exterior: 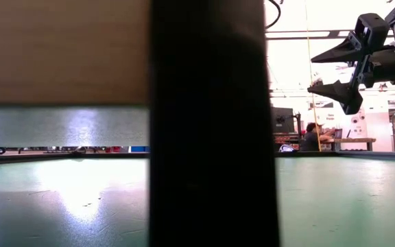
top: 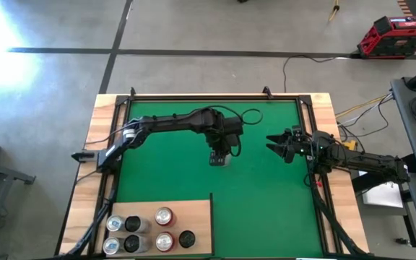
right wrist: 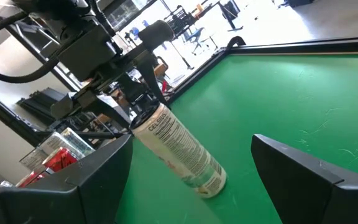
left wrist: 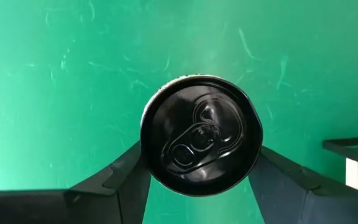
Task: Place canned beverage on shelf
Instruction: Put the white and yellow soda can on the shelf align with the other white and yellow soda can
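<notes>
Left hand (left wrist: 197,180) pinching white can (right wrist: 179,149) with small unreadable print, right hand (top: 276,144) spread

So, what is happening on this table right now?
The left gripper is shut on a slim beverage can with a black top, over the middle of the green mat. The right wrist view shows the can's base on or just above the mat. The right gripper hangs open in the air to the side, holding nothing. Seven other cans already stand on the wooden shelf at the near left corner.
</notes>
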You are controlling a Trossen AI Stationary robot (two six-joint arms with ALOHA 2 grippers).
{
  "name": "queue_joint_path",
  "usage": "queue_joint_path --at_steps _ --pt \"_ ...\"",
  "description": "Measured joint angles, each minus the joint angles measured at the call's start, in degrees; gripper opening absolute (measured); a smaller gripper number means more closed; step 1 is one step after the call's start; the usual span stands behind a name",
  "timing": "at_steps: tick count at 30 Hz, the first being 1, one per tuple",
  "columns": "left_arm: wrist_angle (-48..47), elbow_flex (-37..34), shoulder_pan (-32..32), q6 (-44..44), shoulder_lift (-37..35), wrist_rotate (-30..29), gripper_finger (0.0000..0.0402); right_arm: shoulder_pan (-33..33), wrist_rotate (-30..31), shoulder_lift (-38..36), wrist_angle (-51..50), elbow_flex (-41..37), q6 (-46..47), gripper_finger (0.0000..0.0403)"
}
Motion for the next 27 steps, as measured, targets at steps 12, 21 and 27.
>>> queue_joint_path --at_steps 12,21,27 --pt "-1.35 0.16 -0.07 -7.94 0.0 -0.78 0.0356 0.0 -0.02 0.0 0.0 0.0 -0.02 0.0318" --pt "-1.99 4.83 -0.11 -39.16 -0.13 -7.84 0.039 0.0 -0.02 0.02 0.0 0.0 -0.02 0.0318" --pt "-3.27 5.31 -0.04 -62.33 -0.57 -13.04 0.0391 0.0 -0.02 0.02 0.0 0.0 -0.02 0.0318"
